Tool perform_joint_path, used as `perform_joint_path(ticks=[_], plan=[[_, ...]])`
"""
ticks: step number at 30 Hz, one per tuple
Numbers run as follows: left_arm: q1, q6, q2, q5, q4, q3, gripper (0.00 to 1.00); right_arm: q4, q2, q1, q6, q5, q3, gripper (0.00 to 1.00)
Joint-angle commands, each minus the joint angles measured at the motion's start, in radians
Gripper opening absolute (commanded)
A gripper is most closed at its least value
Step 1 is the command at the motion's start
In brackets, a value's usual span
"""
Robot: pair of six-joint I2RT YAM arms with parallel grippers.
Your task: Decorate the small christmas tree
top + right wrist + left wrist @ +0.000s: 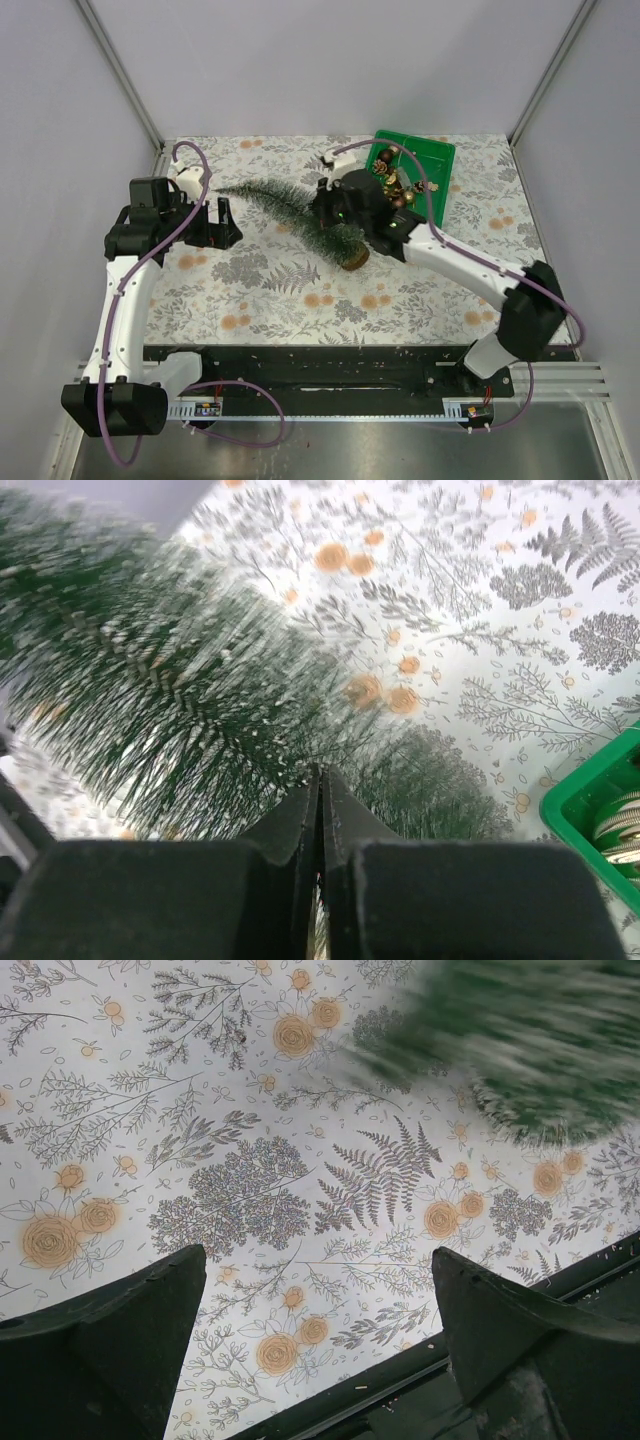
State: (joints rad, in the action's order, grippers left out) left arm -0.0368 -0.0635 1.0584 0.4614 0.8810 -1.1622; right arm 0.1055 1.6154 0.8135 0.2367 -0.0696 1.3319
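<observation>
Above the floral cloth hangs the small christmas tree, held sideways in the air. Our right gripper is closed tight among its bristles; our left gripper gapes empty. We fear bristles alone will slip.

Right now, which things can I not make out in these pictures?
- Top view: the right arm covers the middle of the small christmas tree and the right jaws.
- Right wrist view: tree blurred; whether the shut jaws pinch bristles or stem is unclear.
- The green bin: ornaments too small, top view.
</observation>
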Motion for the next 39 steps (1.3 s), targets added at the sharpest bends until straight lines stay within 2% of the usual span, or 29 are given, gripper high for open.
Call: perform_joint_path(ticks=[1,11,15,27,39], plan=[[-0.005,0.001,-0.029,0.002,-0.039,0.002,0.99,-0.268,-0.141,0.009,0.110,-0.026,-0.186,0.00],[-0.005,0.005,-0.031,0.010,-0.040,0.009,0.99,-0.624,-0.299,0.009,0.326,-0.056,-0.560,0.00],[-0.006,0.011,-0.031,0.014,-0.053,0.012,0.99,-0.705,-0.348,0.009,0.417,-0.093,-0.649,0.00],[-0.005,0.053,-0.041,0.042,-0.076,0.013,0.99,-0.745,-0.377,0.009,0.467,-0.006,-0.560,0.00],[-0.005,0.053,-0.043,0.060,-0.076,0.007,0.99,-0.829,-0.374,0.009,0.524,0.092,-0.622,0.00]])
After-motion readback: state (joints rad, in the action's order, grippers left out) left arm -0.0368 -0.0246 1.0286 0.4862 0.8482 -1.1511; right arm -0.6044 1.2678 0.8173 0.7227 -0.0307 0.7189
